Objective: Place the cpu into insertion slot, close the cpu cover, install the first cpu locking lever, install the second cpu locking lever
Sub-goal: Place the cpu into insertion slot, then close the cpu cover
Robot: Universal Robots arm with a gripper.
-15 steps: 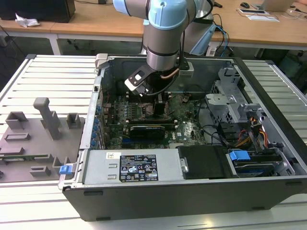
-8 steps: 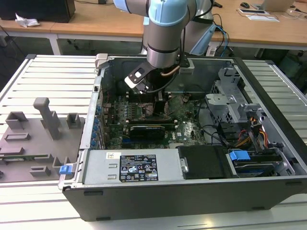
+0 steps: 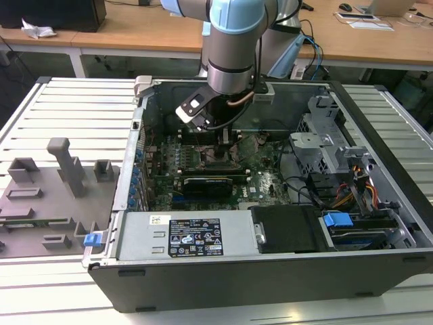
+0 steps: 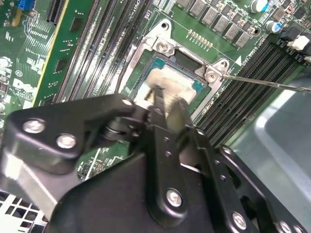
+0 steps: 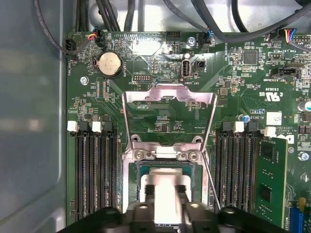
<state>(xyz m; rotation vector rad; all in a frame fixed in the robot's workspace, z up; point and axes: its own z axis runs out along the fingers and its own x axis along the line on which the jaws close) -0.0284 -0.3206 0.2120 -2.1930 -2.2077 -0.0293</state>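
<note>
CPU (image 5: 165, 180), pale silver-grey on top, lies square within the insertion slot (image 5: 130, 179) on the green circuit board (image 5: 97, 97), and its edges line up with the slot's grey rim. The claw (image 5: 165, 193) is right over the chip in both wrist views. It is not clamped on the chip; whether its fingers are moving I cannot tell. The cpu cover (image 5: 167, 91) is swung open, and its thin silver frame stands up from the hinge side of the slot with bare board seen through its large window. In the second wrist view a thin wire locking lever (image 4: 272, 85) reaches away from one corner of the slot across the long black memory slots (image 4: 252, 63), unlatched. More memory slots flank the socket on both sides, and a round coin battery (image 5: 110, 63) sits farther up the board. In the exterior view the arm (image 3: 233, 40) reaches down into an open computer case (image 3: 203, 284) lying on a slatted metal counter (image 3: 67, 101), with a grey fixture tray (image 3: 40, 203) at the exterior view's left.
</note>
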